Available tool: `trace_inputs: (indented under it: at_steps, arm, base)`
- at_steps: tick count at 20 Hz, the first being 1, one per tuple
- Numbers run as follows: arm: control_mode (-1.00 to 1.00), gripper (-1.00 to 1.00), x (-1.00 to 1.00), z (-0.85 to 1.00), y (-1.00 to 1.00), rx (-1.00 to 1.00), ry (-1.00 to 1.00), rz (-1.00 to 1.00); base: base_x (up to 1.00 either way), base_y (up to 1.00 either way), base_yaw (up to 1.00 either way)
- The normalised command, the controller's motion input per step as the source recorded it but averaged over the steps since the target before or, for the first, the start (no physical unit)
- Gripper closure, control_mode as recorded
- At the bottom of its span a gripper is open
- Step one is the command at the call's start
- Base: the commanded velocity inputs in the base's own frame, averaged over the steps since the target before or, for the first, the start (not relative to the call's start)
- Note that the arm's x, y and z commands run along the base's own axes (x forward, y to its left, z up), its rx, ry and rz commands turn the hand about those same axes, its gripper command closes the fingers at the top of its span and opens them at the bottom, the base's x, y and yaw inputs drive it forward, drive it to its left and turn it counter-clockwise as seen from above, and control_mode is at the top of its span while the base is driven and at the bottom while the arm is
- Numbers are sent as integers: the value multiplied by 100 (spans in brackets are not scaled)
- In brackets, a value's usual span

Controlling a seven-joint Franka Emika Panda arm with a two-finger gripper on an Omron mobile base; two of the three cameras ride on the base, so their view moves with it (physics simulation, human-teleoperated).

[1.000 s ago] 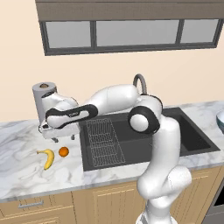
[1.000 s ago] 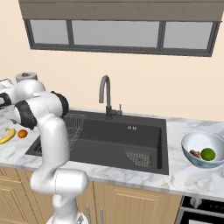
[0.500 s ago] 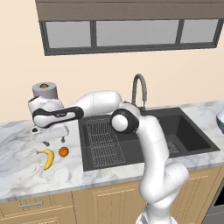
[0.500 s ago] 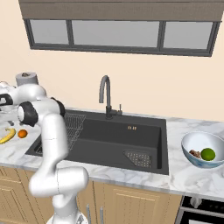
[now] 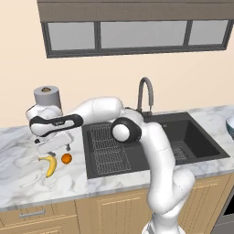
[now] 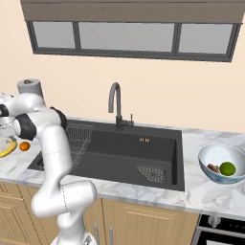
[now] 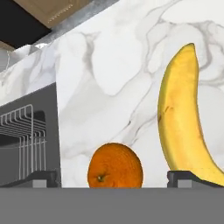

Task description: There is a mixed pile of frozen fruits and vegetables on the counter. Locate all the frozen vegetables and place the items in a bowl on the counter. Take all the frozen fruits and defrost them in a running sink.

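Observation:
The yellow banana (image 5: 49,164) and the small orange (image 5: 66,158) lie side by side on the white marble counter (image 5: 23,183), left of the sink (image 5: 201,142). My gripper (image 5: 53,149) hangs just above them, open, holding nothing. In the hand view the orange (image 7: 115,166) sits between the two fingertips (image 7: 42,177) and the banana (image 7: 183,118) runs up from the right tip. Far to the right, the pale blue-grey bowl (image 6: 203,158) holds the green ball (image 6: 228,168) and the brown lump (image 6: 214,168).
A paper towel roll (image 5: 47,96) stands at the wall behind the gripper. A wire rack (image 5: 106,146) fills the sink's left part, and the dark gooseneck faucet (image 5: 145,93) rises behind the basin. My arm stretches across above the rack.
The arm has swung further left. The hand has shifted a little left and down, closer over the banana and orange. The fruits have not moved.

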Motion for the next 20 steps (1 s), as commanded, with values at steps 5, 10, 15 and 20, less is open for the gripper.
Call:
trace_inputs:
  at_steps: [5, 10, 15, 20]
  arm:
    - [-100, -100, -29, -1, -75, 14, -13, 1]
    - [-100, -100, 6, -25, 16, 6, -4, -8]
    - [-100, -100, 8, -18, 21, 20, -13, -9]
    - [-100, -100, -7, -33, 5, 16, -11, -6]
  base:
    - [0, 0, 0]
    - [0, 0, 0]
    - [0, 0, 0]
    - [0, 0, 0]
